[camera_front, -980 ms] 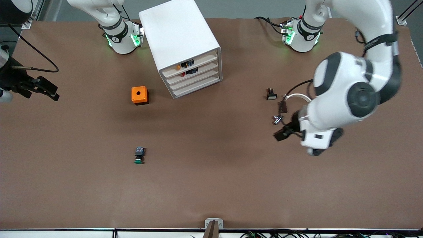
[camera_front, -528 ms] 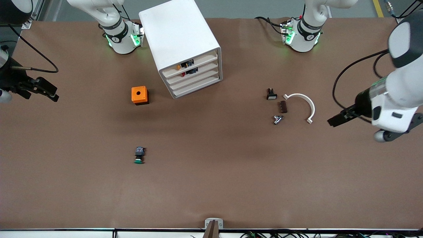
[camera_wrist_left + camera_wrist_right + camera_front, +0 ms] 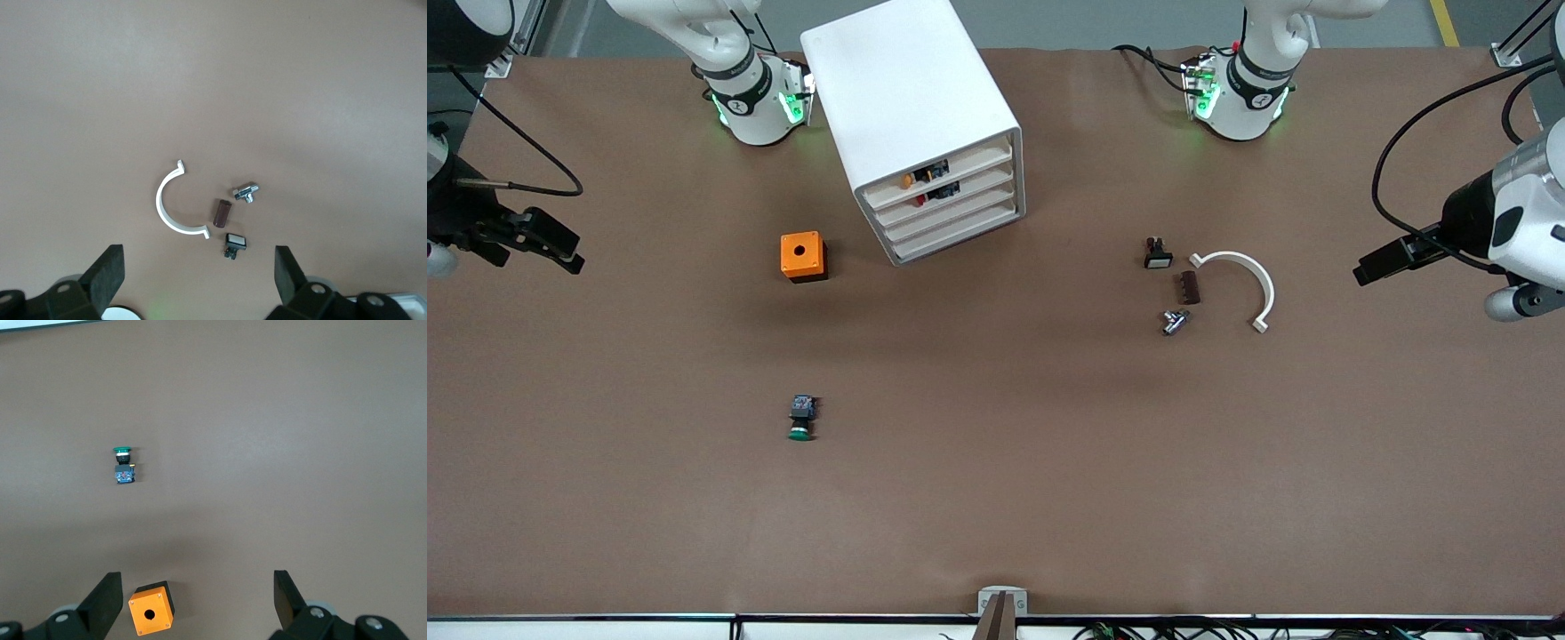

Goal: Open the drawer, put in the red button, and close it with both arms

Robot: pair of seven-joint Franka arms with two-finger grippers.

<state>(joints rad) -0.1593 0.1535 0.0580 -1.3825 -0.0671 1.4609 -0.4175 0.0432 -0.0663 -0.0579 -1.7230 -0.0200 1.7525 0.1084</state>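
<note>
While the red button point(image 3: 919, 201) sits inside the second drawer point(image 3: 945, 193) of the white cabinet point(image 3: 911, 98) (all 4 drawers shut, facing the front camera), both grippers hang well apart from it, fingers spread and empty: left gripper point(image 3: 1376, 267) over the table's left-arm edge, right gripper point(image 3: 559, 250) over its right-arm edge.

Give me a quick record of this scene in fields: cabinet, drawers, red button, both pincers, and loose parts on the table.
cabinet: white box cabinet, between the arm bases
drawers: four cream-white trays, all pushed in
red button: red-capped part visible at the second tray's front
left pincer: open, empty, over the left arm's end of the table
right pincer: open, empty, over the right arm's end
loose parts: orange square box; green-capped push button; white curved plastic clip; small brown block; small metal fitting; black-bodied white-faced switch
</note>
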